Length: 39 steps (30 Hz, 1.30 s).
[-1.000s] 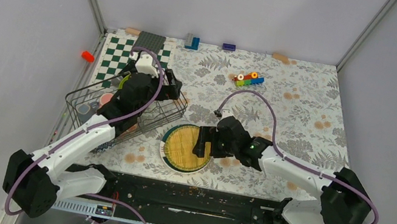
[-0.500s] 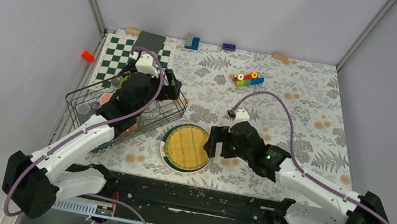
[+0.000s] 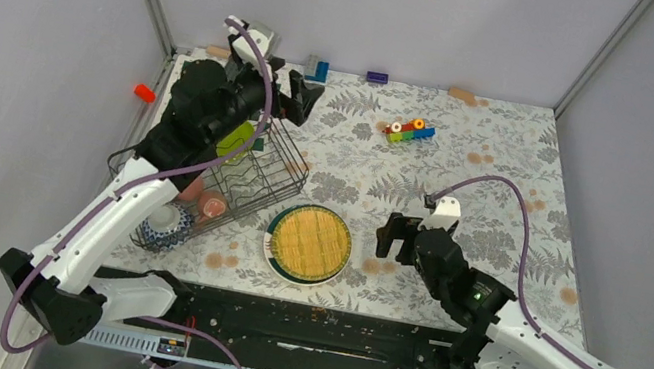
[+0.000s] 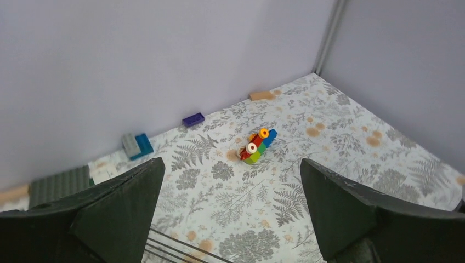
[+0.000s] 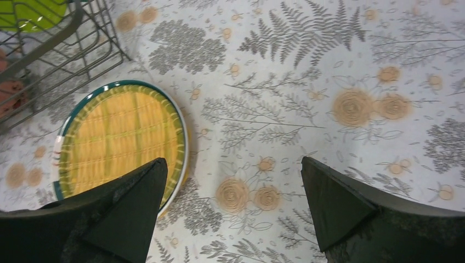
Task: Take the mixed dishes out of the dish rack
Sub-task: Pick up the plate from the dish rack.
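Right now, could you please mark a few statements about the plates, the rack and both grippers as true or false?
1. The yellow plate lies flat on the table, outside the dish rack. True.
2. The right gripper is shut on the yellow plate. False: it is open and empty, off the plate's right side.
3. A lime-green plate sits in the dish rack. True.
4. The left gripper holds a pink cup. False: it is open and empty.
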Tool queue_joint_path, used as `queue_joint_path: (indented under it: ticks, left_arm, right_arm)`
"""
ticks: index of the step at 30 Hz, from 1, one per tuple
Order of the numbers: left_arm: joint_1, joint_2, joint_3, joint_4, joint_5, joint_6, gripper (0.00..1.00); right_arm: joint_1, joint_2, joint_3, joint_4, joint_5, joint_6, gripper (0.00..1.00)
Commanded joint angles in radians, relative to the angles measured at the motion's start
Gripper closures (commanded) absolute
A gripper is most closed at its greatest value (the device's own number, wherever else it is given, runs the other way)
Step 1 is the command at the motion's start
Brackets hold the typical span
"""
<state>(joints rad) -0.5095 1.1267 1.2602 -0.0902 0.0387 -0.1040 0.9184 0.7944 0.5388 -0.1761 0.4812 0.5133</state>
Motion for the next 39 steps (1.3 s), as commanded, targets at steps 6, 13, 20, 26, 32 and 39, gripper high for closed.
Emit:
queue_joint_path:
  ticks: [6,13,20,26,32,39]
  left_arm:
    - [0.0,0.115,0.175,-0.398,0.257,0.582,0.01]
    - [0.085,0.238,0.226,-0.717,0.132,0.85,0.01]
    - [0.249,0.308,0.171,-0.773,-0.017,0.941,0.01]
    - [0.352,0.269,0.025,-0.596,-0.139,0.973,0.01]
    - [0.427,0.354,0.011,-0.461,-0.185,0.969,0.13]
    - [0.447,0.445,0.067,-0.473,-0.125,0.938,0.34]
  right_arm:
    - [0.006,-0.098,-0.032,0.004,0.158,-0.088,0.0]
    - [0.005,-0.137,-0.035,-0.033,0.166,-0.156,0.0]
    - [0.005,-0.08,0.0,-0.062,0.109,-0.19,0.0]
    - [0.005,-0.004,0.04,-0.08,0.104,-0.203,0.0]
    - [0.005,0.049,0.065,-0.081,0.106,-0.21,0.0]
    - [0.005,0.063,0.08,-0.08,0.118,-0.232,0.0]
